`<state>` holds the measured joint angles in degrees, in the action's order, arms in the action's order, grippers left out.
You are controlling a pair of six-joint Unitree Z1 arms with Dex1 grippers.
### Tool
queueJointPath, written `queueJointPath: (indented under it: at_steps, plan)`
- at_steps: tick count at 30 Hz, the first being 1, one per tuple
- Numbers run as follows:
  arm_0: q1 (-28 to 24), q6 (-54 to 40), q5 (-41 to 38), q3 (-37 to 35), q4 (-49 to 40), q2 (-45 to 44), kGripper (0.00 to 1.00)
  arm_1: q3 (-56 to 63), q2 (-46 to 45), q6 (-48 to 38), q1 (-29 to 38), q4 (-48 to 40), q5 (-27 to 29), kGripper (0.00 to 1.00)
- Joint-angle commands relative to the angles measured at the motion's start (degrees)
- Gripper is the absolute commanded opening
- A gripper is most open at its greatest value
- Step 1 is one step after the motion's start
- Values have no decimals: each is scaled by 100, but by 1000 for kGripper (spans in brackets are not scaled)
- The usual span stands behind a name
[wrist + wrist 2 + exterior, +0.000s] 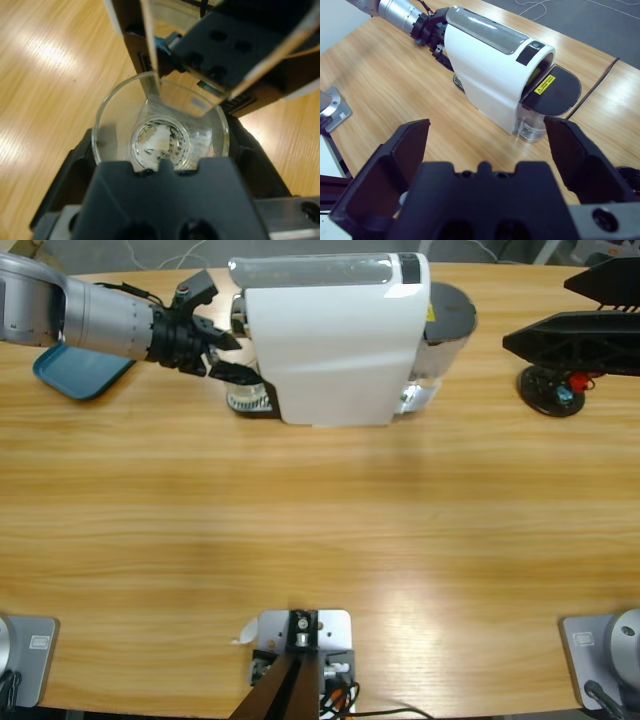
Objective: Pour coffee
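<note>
1. Left gripper [228, 355], black jaws spread around a clear glass tumbler [160, 137] at the front of the white coffee machine [335, 340]; no firm closure visible.
2. Right gripper [487, 142], jaws wide apart, holding nothing, raised over the tabletop [320, 520] and facing the machine's rear end.
3. Coffee machine: white body, lying across the tabletop's far side, with a dark lid and yellow label at the rear.
4. Blue tray [80, 372], under the left arm near the far edge.
5. Tumbler: upright under the spout; no coffee could be made out inside.
</note>
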<state>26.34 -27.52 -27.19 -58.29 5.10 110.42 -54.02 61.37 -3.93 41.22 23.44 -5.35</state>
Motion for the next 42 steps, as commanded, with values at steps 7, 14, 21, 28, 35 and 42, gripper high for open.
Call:
queueJointPath:
  at_steps: [7, 14, 21, 28, 35, 42]
  plan:
    - [55, 365, -76, 100, 9, 320, 678, 271, -20, -20, -185, -150, -72, 996]
    - [20, 362, -58, 375, 11, 164, 678, 329, -55, -27, -186, -157, -72, 991]
    - [6, 370, 17, 471, 18, 67, 991, 303, -55, -28, -188, -169, -72, 992]
    - [-130, 346, 28, 520, 44, -152, 996, 268, -55, -28, -185, -146, -81, 991]
    - [-435, 360, -32, 1350, -126, -1502, 996, -165, -59, 66, -192, 24, -132, 966]
    - [-151, 748, 599, 1392, -1886, -2981, 996, -2009, 924, 105, -555, 1223, -209, 21]
